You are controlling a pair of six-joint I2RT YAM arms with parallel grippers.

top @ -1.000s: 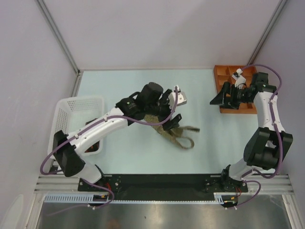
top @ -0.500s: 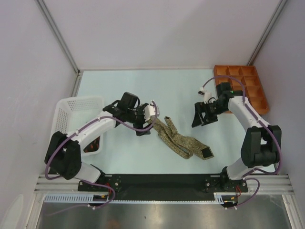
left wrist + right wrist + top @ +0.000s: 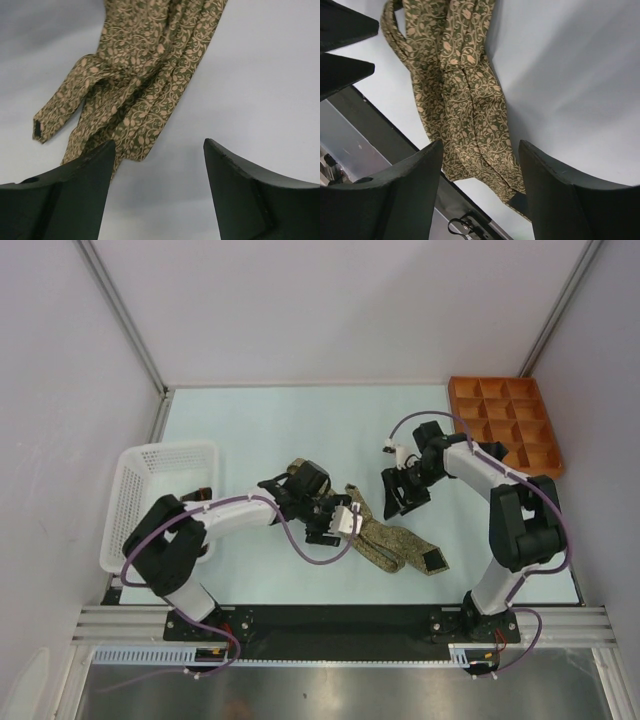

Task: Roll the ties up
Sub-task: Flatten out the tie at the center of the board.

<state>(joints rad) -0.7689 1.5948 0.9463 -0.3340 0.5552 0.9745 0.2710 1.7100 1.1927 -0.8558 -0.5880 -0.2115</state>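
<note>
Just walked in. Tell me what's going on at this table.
Two robot arms are set to roll a tie. The olive-tan patterned tie lies loosely bunched and unrolled on the table. The left tool is low beside the bunched part, and the right tool hangs above the fabric. Both are open and hold nothing. No rolling is visible yet.

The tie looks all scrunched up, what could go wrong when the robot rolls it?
The tie lies in twisted, overlapping folds, so a pinch may catch only one layer and the roll could come out lopsided. The left gripper and right gripper, both open, hang close together by it, so they might bump.
</note>
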